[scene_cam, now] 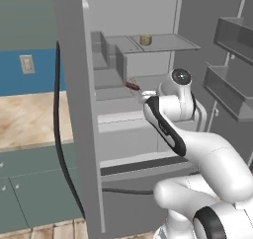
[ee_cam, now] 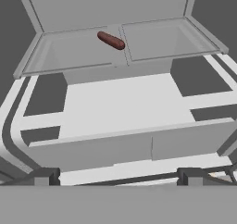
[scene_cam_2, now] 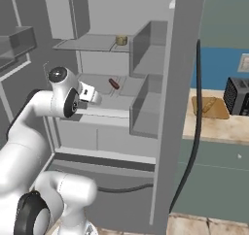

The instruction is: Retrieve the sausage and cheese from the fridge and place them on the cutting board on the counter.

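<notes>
Grey shelves fill the open fridge (scene_cam: 74,109), where the sausage (ee_cam: 111,40) lies on a middle shelf and the cheese (scene_cam_2: 121,40) sits on the shelf above it. Reaching in, the gripper (ee_cam: 118,176) hangs well short of the sausage, fingertips (ee_cam: 46,176) spread wide and holding nothing. Off to the right, the cutting board (scene_cam_2: 210,107) rests on the counter (scene_cam_2: 219,125) beside a black toaster (scene_cam_2: 237,96).

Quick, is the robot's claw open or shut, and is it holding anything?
Gripper: open, holding nothing; the sausage lies on the fridge shelf ahead.
</notes>
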